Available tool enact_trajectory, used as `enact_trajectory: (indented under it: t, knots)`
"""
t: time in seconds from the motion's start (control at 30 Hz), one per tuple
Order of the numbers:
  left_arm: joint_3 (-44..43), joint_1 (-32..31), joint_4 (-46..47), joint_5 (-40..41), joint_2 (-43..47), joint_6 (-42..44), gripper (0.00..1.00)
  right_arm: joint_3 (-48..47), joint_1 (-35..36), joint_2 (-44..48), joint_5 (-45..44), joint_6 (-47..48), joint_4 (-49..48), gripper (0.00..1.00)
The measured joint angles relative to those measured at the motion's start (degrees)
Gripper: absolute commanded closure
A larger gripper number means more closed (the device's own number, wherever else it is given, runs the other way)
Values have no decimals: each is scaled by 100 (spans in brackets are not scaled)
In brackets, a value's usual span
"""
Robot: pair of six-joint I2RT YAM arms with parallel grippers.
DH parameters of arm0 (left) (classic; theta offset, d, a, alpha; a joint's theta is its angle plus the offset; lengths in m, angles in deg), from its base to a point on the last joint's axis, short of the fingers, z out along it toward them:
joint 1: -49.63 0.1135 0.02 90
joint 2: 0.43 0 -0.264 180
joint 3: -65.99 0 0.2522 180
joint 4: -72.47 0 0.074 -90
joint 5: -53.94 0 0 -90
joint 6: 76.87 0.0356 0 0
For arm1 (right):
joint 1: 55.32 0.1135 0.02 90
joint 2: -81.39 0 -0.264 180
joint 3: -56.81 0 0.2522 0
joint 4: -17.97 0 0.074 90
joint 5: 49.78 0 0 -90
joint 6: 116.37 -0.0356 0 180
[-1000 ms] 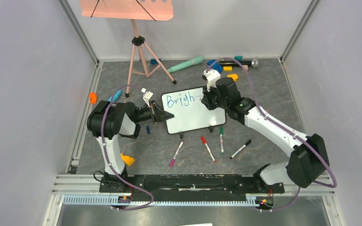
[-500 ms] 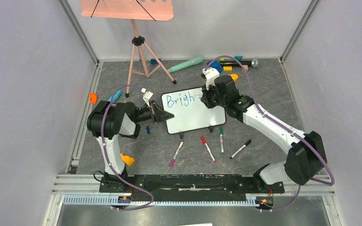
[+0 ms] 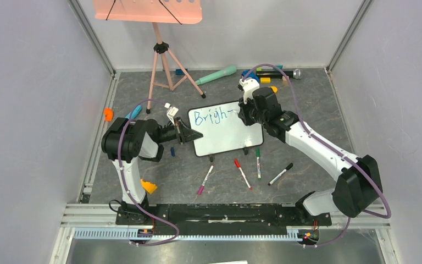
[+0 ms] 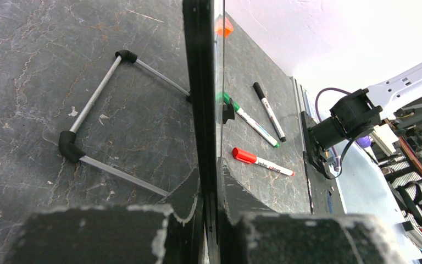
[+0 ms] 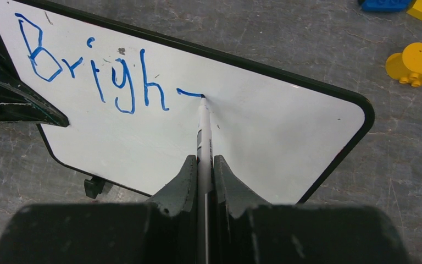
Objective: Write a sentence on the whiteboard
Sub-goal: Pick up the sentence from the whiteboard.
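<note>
The right gripper (image 5: pixel 200 165) is clamped on a marker (image 5: pixel 204 129) that points up the frame. Its tip touches the whiteboard (image 5: pixel 286 132), ending a short blue dash after "Brigh", the sentence (image 5: pixel 96 77) so far. The left gripper (image 4: pixel 211 217) pinches the board's left edge. In the top view the board sits mid-frame, its long axis left to right.

The whiteboard (image 3: pixel 225 132) sits between both grippers, its left edge inside the left gripper (image 3: pixel 194 135). The marker (image 5: pixel 204 129) in the right gripper (image 3: pixel 243 114) touches the board ahead of the fingers, just right of the sentence (image 5: pixel 88 74). Loose markers (image 3: pixel 243 174) lie behind that gripper, toward the arm bases.
</note>
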Motion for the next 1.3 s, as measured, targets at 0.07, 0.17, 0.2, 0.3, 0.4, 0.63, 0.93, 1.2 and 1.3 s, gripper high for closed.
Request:
enact_trajectory:
  t: [0.07, 0.17, 0.2, 0.3, 0.4, 0.63, 0.93, 1.2, 1.3]
  knots:
    - [-2, 0, -2, 0, 0, -2, 98, 0, -37, 17, -31, -2, 11, 100]
    - [0, 0, 0, 0, 0, -2, 98, 0, -59, 31, -44, -2, 17, 100]
    - [0, 0, 0, 0, 0, -2, 98, 0, -59, 31, -44, -2, 20, 100]
    - [0, 0, 0, -2, 0, -2, 98, 0, -61, 39, -20, -2, 20, 100]
    - [0, 0, 2, -9, 0, 0, 98, 4, -87, 74, 39, 0, 13, 100]
    - [-2, 0, 2, -17, 0, 0, 98, 7, -149, 251, 98, 2, -175, 100]
    - [-2, 0, 2, -17, 0, 0, 98, -2, -160, 229, 319, 2, -245, 100]
    - [-2, 0, 2, -17, 0, 0, 98, -35, -160, 37, 413, 2, -271, 100]
    - [-2, 0, 2, -17, 0, 0, 98, -48, -160, 0, 437, 2, -271, 100]
